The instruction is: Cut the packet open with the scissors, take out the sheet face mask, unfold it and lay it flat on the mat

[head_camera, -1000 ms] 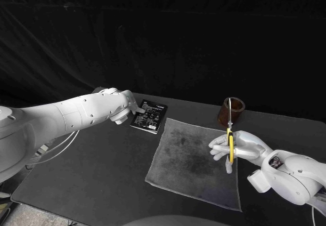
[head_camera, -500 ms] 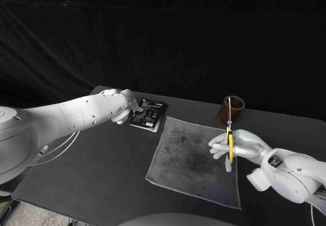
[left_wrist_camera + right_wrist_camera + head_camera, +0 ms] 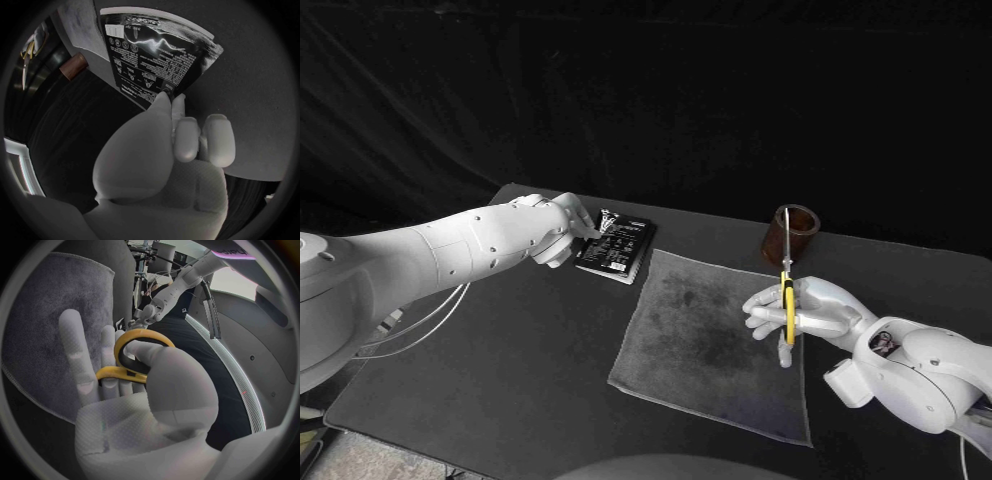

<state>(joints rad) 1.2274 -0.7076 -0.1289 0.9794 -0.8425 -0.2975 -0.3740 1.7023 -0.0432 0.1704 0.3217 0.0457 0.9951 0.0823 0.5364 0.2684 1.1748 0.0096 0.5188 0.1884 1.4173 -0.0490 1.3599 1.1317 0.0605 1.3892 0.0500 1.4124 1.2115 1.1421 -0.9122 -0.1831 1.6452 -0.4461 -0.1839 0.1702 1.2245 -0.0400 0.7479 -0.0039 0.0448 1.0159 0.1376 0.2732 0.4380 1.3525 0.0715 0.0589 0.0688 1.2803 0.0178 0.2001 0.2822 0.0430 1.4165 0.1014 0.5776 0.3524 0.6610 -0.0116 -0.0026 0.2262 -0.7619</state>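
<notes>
My left hand [image 3: 560,228] pinches the left edge of a black face-mask packet [image 3: 617,248] with white print, held just left of the mat's far left corner. In the left wrist view the packet [image 3: 159,52] fans out beyond the fingers [image 3: 187,135], its white-edged top away from the palm. My right hand [image 3: 808,310] holds yellow-handled scissors [image 3: 789,300] upright over the right side of the grey mat [image 3: 711,340], blades pointing up and closed. The yellow handle loops [image 3: 134,357] sit around my right hand's fingers [image 3: 78,355].
A brown cylindrical holder [image 3: 790,235] stands past the mat's far right corner, just behind the scissor tips. The black table [image 3: 488,370] extends to the left of the mat and toward the near edge.
My left hand has closed slightly more on the packet, beside the mat's corner. The right hand and the scissors have stayed put.
</notes>
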